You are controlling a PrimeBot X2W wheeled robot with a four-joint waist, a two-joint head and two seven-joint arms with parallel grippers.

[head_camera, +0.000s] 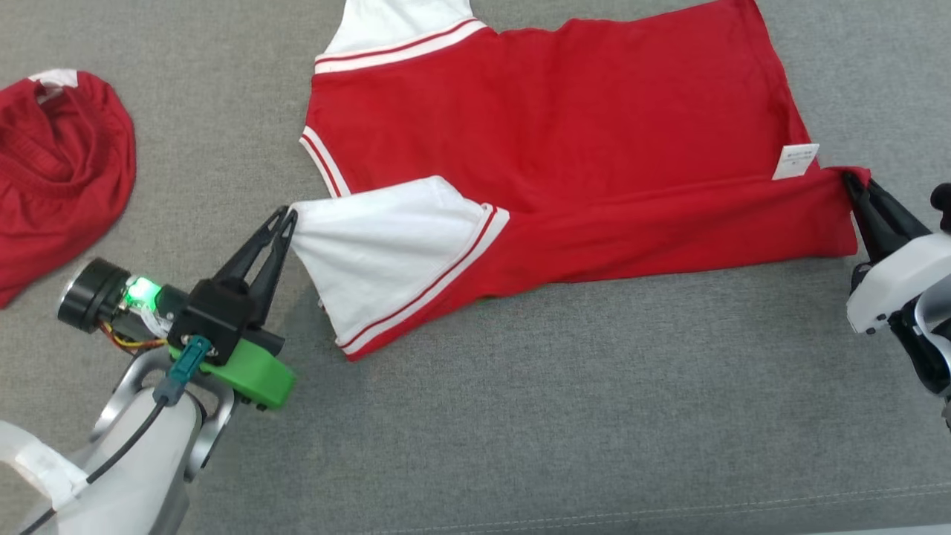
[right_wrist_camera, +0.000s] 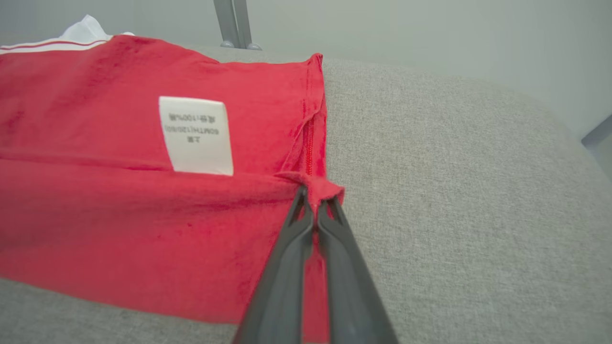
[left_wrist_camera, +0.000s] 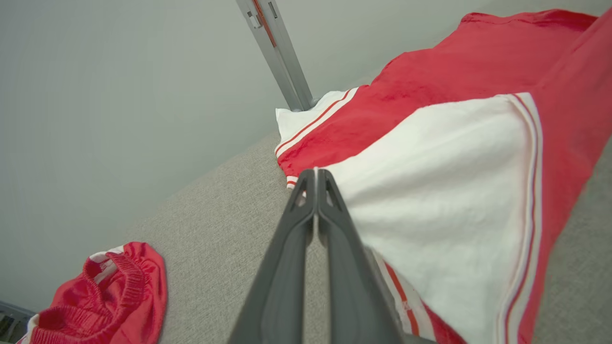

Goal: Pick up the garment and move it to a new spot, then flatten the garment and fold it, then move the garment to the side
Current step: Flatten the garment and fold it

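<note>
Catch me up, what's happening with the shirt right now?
Both grippers are clamped on the red-and-white T-shirt spread on the grey upholstered surface. The left gripper pinches the tip of the white sleeve; the right gripper pinches the red hem corner beside the care label. The near side looks folded over. Red shorts lie bunched to the left, apart.

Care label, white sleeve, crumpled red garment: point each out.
care label [right_wrist_camera: 196, 136]: right wrist view, centre of the tag.
white sleeve [head_camera: 379, 245]: head view, middle of the white panel.
crumpled red garment [head_camera: 67, 171]: head view, its red middle.
</note>
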